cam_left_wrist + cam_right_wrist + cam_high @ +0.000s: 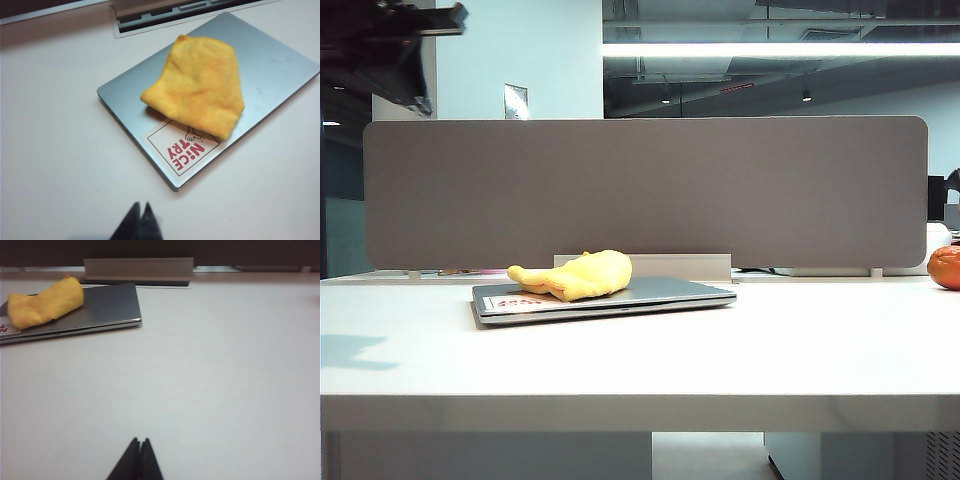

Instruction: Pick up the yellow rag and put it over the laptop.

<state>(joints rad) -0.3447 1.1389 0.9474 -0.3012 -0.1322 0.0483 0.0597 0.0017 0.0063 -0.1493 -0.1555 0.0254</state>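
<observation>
The yellow rag [580, 275] lies bunched on the closed silver-grey laptop [660, 293] at the table's middle left, covering part of the lid. In the left wrist view the rag [200, 90] rests on the laptop [270, 65] just above a white sticker [182, 150] with red letters. My left gripper [141, 205] is shut and empty, high above the table on the near side of the laptop. My right gripper [140, 440] is also shut and empty, low over bare table, well away from the rag [45, 307] and laptop [110, 305].
A grey partition [645, 190] walls off the table's back. A low white stand [700, 266] sits behind the laptop. A round orange fruit [946, 267] lies at the far right edge. The left arm's dark body [390, 45] hangs at the upper left.
</observation>
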